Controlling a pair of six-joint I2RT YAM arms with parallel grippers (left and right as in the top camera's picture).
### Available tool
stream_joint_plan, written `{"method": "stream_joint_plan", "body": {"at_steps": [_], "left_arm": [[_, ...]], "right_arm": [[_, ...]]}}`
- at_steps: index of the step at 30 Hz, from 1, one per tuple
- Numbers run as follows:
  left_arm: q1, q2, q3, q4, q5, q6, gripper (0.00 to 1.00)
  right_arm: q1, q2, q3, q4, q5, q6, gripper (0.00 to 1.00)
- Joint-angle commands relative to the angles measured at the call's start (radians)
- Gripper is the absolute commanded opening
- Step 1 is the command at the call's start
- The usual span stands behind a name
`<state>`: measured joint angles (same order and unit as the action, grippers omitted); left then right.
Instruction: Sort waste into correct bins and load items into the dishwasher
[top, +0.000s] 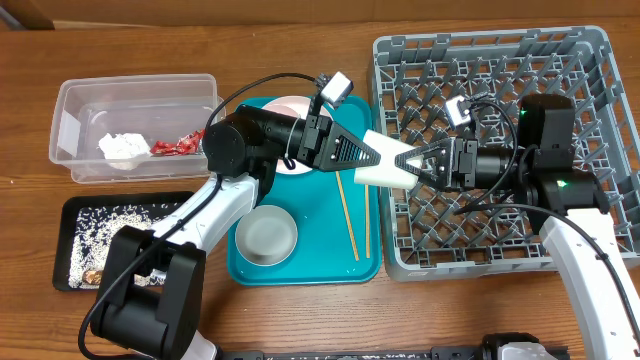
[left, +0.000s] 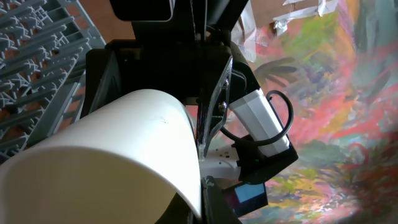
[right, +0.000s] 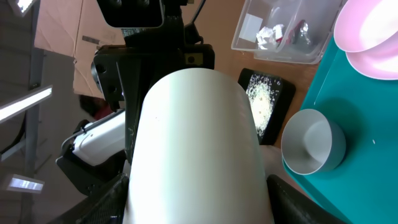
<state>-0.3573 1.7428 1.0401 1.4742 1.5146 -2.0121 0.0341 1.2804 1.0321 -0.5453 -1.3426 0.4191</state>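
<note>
Overhead, the white cup (top: 392, 166) lies on its side in the air at the centre of the frame, above the seam where the teal tray (top: 300, 272) meets the left edge of the grey dish rack (top: 590, 60). The left gripper (top: 376, 156) is clamped on the cup's left end. The right gripper (top: 416, 161) reaches in from the rack side, with its fingers to either side of the cup's right end. Whether they press on the cup cannot be told.

Most of the rack's pegged floor right of and below the arms lies open. On the tray, a pale bowl (top: 265, 235) sits at the lower left, and two chopsticks (top: 347, 215) lie lengthwise beside it, near the tray's right edge. The left arm covers most of a pink plate (top: 285, 105) at the tray's top.

At the upper left, the clear tub (top: 80, 95) holds a crumpled napkin (top: 122, 146) and a red wrapper (top: 178, 145). Below it, the black tray (top: 75, 210) holds rice scraps (top: 110, 225).

Both wrist views are largely filled by the cup, which hides the fingertips. The right wrist view adds the bowl's empty inside. The left wrist view shows only a rack corner at its upper left and the right arm's black body behind the cup, and its background is a brightly multicoloured surface, with brown cardboard at the top.
</note>
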Motion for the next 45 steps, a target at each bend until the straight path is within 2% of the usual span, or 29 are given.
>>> {"method": "stream_joint_plan", "body": {"at_steps": [1,8,12,15,19,25,28,38,45], "left_arm": [[0.004,-0.017,0.011,0.009,0.002,0.027,0.04],[0.004,-0.017,0.011,0.009,0.003,0.033,0.08],[0.004,-0.017,0.011,0.009,0.003,0.039,0.08],[0.004,-0.017,0.011,0.009,0.005,0.043,0.11],[0.004,-0.017,0.011,0.009,0.005,0.043,0.24],[0.015,-0.017,0.011,0.053,0.006,0.041,0.59],[0.027,-0.017,0.011,0.058,0.008,0.042,0.65],[0.093,-0.017,0.011,0.057,0.018,0.046,0.69],[0.134,-0.017,0.011,0.057,0.027,0.046,0.69]], "right_arm": [[0.003,-0.011,0.016,0.005,-0.002,0.001,0.66],[0.003,-0.011,0.016,0.005,0.019,0.000,0.59],[0.003,-0.011,0.016,0.005,0.041,0.001,0.59],[0.003,-0.011,0.016,0.004,0.040,0.001,0.59],[0.003,-0.011,0.016,-0.004,0.041,0.001,0.57],[0.003,-0.011,0.016,-0.014,0.069,0.000,0.53],[0.003,-0.011,0.016,-0.013,0.071,0.000,0.52],[0.003,-0.012,0.029,-0.006,0.070,0.005,0.51],[0.003,-0.012,0.134,-0.010,0.130,0.035,0.52]]}}
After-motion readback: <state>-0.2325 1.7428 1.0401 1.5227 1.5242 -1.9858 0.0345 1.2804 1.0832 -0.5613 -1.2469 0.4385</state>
